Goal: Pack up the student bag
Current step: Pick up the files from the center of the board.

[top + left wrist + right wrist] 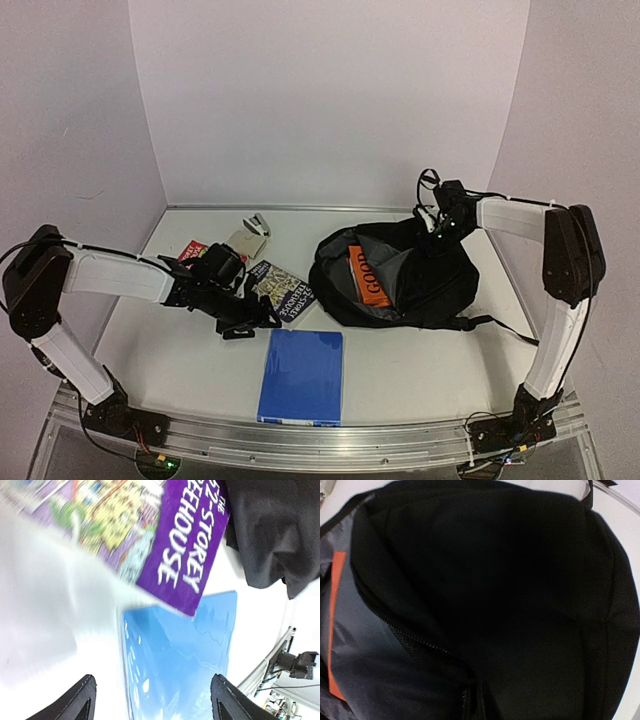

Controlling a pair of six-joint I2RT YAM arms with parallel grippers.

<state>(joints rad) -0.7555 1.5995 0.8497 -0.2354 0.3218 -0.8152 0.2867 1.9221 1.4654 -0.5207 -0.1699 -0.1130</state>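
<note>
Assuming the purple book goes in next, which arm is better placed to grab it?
Left. The left gripper hangs open right beside the purple book; the right gripper is well away, over at the backpack's far rim.

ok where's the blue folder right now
Top view: the blue folder lies flat at the near edge, roughly centre, just in front of the purple book and near-left of the bag.
</note>
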